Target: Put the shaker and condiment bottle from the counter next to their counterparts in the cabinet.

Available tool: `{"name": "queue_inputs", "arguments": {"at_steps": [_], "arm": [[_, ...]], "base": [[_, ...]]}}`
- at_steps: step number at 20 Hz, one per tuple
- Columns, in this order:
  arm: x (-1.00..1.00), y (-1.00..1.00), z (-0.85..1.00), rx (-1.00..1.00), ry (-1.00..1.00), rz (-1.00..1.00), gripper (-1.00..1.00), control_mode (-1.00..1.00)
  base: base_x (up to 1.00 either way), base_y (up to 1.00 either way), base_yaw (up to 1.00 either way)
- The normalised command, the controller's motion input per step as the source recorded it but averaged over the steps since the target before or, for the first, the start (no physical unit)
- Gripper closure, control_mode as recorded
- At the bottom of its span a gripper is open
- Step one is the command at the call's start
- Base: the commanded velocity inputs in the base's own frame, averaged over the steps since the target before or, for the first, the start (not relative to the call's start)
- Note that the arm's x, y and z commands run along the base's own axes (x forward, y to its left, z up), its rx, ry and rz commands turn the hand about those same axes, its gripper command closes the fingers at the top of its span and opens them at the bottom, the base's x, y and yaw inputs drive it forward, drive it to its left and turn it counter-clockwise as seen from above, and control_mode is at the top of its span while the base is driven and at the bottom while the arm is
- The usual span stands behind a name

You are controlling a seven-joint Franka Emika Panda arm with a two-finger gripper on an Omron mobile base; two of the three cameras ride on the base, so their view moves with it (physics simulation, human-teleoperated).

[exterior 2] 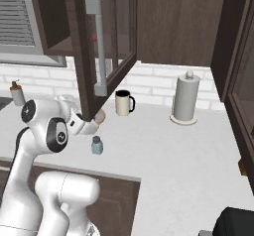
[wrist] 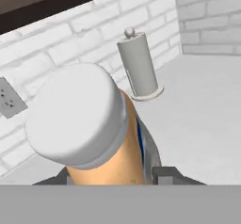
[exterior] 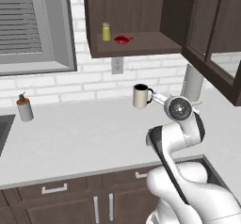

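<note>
Below the open cabinet door (exterior 2: 99, 51), the end effector (wrist: 113, 173) is clamped on the orange condiment bottle (wrist: 94, 133), above the surface (exterior 2: 163, 150). Lifting straight up risks striking the door's lower edge, knocking the bottle loose.

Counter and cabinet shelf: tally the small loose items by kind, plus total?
Shakers: 2, blue-grey shaker on counter, yellow-green shaker on shelf
Condiment bottles: 1, orange condiment bottle held in the tool
Red item: 1
Mug: 1
Pump dispenser: 1
Paper towel roll: 1
Total: 7
</note>
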Motion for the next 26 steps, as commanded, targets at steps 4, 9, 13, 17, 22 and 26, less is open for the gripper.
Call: {"name": "queue_inputs", "arguments": {"at_steps": [4,9,13,17,22,26], "arm": [[-0.13,0.0,0.99,0.12,-0.06,0.2,1.0,-1.0],[-0.12,0.0,1.0,0.13,-0.01,0.15,1.0,-1.0],[-0.14,0.02,0.94,0.1,0.0,0.11,1.0,-1.0],[-0.13,0.68,0.19,-0.08,0.0,0.08,1.0,-1.0],[-0.01,0.59,0.1,-0.15,-0.01,0.27,1.0,-1.0],[-0.04,-0.05,0.6,-0.01,-0.09,0.3,1.0,-1.0]], "base": [[0.0,0.0,0.0],[0.0,0.0,0.0],[0.0,0.0,0.0],[0.0,0.0,0.0],[0.0,0.0,0.0],[0.0,0.0,0.0]]}}
